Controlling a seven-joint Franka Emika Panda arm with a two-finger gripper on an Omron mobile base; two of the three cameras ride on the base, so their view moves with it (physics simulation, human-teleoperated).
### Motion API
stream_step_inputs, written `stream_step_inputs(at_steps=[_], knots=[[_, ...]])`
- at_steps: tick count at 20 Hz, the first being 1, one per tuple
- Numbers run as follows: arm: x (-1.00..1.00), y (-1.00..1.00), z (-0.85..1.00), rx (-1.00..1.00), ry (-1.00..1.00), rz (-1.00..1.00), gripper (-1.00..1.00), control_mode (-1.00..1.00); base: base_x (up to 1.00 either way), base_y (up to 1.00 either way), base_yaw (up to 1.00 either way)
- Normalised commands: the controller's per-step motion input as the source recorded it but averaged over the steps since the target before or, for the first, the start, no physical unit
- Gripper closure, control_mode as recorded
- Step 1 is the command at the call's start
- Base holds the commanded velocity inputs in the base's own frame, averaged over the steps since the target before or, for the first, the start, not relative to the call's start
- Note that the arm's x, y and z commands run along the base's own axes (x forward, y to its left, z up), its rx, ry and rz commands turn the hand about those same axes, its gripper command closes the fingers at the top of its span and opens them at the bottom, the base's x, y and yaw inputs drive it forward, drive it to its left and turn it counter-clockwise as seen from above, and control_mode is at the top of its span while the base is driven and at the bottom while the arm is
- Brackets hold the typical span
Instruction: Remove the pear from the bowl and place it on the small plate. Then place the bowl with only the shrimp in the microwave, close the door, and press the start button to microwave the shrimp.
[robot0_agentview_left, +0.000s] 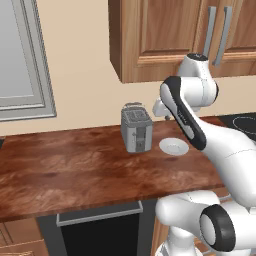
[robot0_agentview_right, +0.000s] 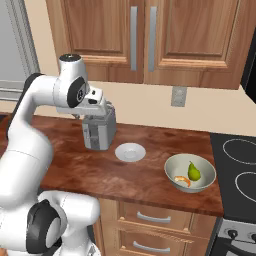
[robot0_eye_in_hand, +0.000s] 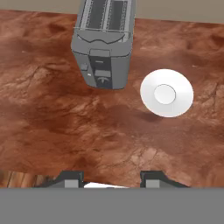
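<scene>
Counter (robot0_agentview_right: 150, 175) first: a long brown wooden top runs under the wall cabinets (robot0_agentview_right: 150, 35), with the stove (robot0_agentview_right: 240, 170) at its right end. You have the arm (robot0_agentview_right: 35, 125) folded up high over the left part of that top, so the gripper (robot0_eye_in_hand: 111, 178) looks down on bare wood with nothing between its tips. From the hand view the two tips stand apart, spread part way, gripping nothing.

Next in size, the toaster (robot0_agentview_right: 100, 131) stands near the back wall, and the bowl (robot0_agentview_right: 190, 173) sits well to the right of it, close to the stove and the counter's front edge. The plate (robot0_agentview_right: 130, 152) lies flat between toaster and bowl, just beside the toaster, and it is bare. Inside the bowl you will find the pear (robot0_agentview_right: 193, 171) upright toward the far side and the shrimp (robot0_agentview_right: 182, 179) curled near the front wall, close together but seemingly apart.

Your step in hand is the reach for the pear, and I judge the task barely begun. Swing right past the plate, then come down from straight above the pear so the bowl's sloping wall does not catch a finger. Widen the jaws before descending, close across the pear's fat lower half, and keep clear of the shrimp so it does not ride out with the fruit.
</scene>
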Motion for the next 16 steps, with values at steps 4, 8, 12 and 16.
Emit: stream_step_inputs(at_steps=[4, 8, 12, 16], knots=[[0.0, -0.44, -0.18, 0.0, -0.02, 0.04, -1.0, -1.0, 0.0, 0.0, 0.0], [0.04, -1.0, -0.69, 0.0, -0.06, 0.05, -1.0, -1.0, 0.0, 0.0, 0.0], [0.07, -1.0, -0.71, 0.0, 0.0, -0.04, -1.0, -1.0, 0.0, 0.0, 0.0], [0.25, -1.0, -0.78, -0.05, 0.01, -0.22, -1.0, -1.0, 0.0, 0.0, 0.0]])
